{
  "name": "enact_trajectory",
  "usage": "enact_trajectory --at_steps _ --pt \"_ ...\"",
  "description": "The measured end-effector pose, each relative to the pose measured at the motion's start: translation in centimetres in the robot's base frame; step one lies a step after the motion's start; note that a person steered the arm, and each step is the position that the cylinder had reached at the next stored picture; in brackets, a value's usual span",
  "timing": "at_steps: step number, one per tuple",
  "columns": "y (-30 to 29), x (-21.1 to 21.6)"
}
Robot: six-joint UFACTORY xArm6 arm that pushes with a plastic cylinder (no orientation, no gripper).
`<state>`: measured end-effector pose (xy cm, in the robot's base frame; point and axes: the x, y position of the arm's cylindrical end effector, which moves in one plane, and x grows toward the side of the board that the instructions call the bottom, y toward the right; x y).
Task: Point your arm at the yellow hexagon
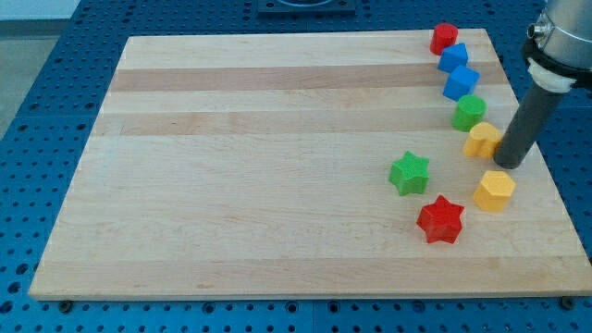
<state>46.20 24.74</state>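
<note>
The yellow hexagon (494, 191) lies on the wooden board (277, 185) near its right edge. My tip (506, 165) stands just above it, a small gap away, and touches or nearly touches the right side of a second yellow block (480, 141), whose shape I cannot make out. The dark rod rises from the tip to the view's upper right.
A column of blocks runs down the board's right side: a red block (444, 38), two blue blocks (453, 57) (461, 82) and a green block (470, 112). A green star (409, 173) and a red star (439, 219) lie left of the hexagon.
</note>
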Motion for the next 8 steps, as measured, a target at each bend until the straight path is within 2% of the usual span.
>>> enact_trajectory --at_steps 3,6,8 --pt "2.0 1.3" --pt "2.8 9.5" --pt "0.6 9.2"
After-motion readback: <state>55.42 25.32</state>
